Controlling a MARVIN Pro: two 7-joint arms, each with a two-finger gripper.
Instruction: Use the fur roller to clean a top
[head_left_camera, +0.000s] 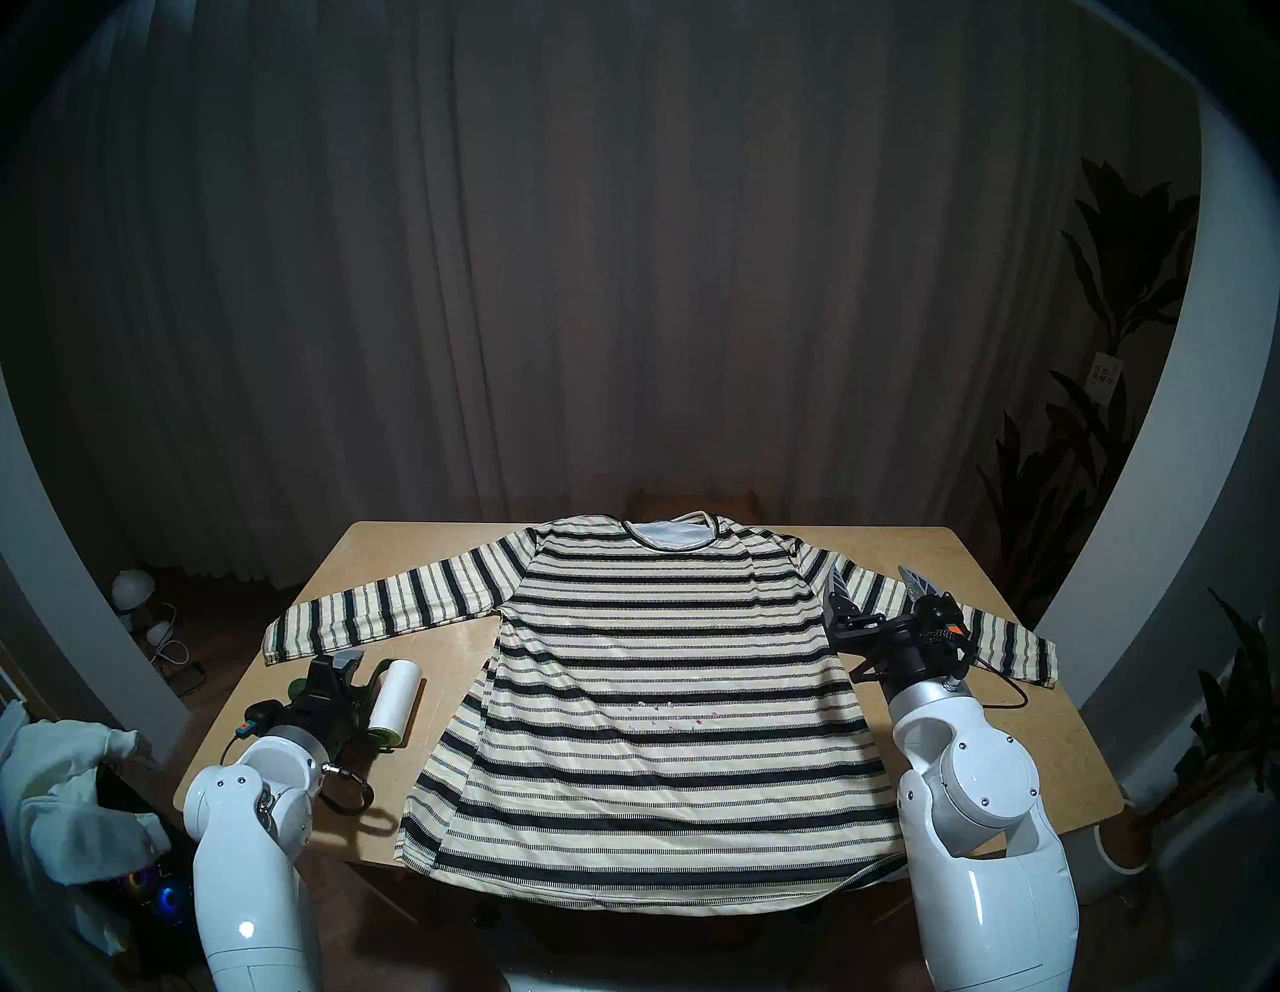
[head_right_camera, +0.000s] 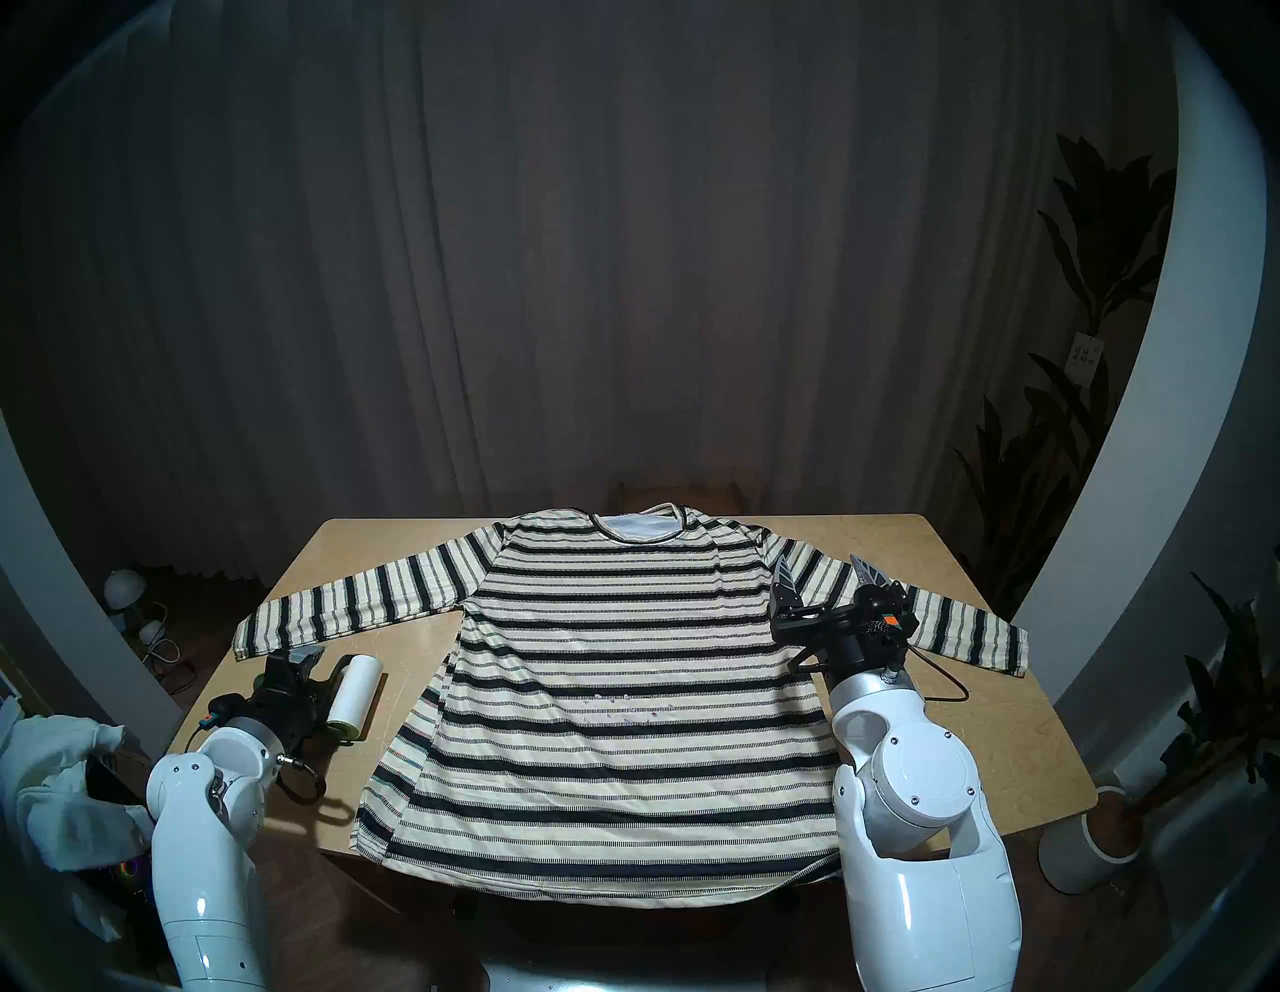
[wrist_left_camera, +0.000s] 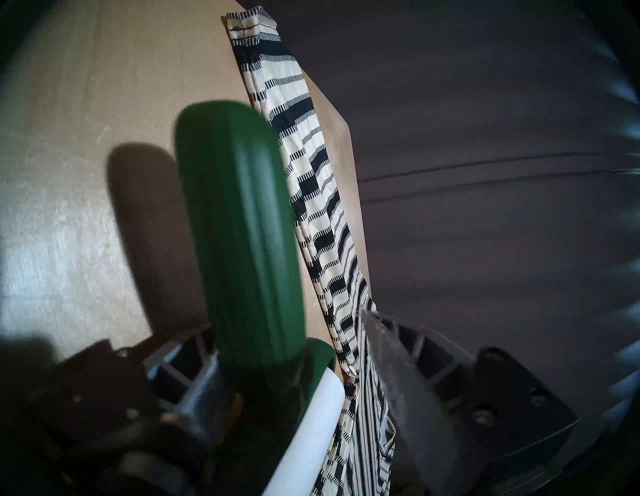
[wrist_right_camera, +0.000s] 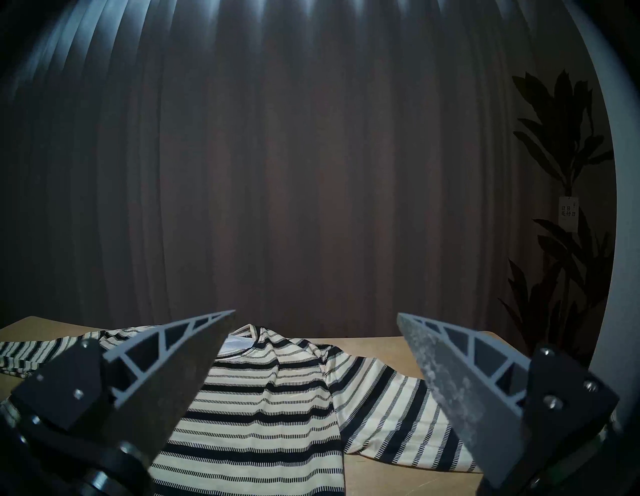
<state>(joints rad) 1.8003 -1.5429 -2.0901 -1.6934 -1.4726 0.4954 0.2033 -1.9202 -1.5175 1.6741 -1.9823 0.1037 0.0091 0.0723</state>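
The striped top (head_left_camera: 658, 693) lies flat on the wooden table (head_left_camera: 1004, 727), neckline at the far side, sleeves spread. Small pink and white specks (head_left_camera: 665, 713) sit on its middle. The fur roller (head_left_camera: 395, 700) lies on the table left of the top, below the left sleeve. My left gripper (head_left_camera: 332, 675) is down over its dark green handle (wrist_left_camera: 239, 225). The jaws stand on either side of the handle with a gap at the right finger (wrist_left_camera: 398, 346). My right gripper (head_left_camera: 871, 578) is open and empty above the top's right sleeve (wrist_right_camera: 398, 415).
A white cloth (head_left_camera: 62, 796) lies beside the table's left side by my left arm. Potted plants (head_left_camera: 1108, 485) and a pot (head_right_camera: 1094, 838) stand to the right. A dark curtain hangs behind. A small lamp (head_left_camera: 131, 589) sits on the floor at the left.
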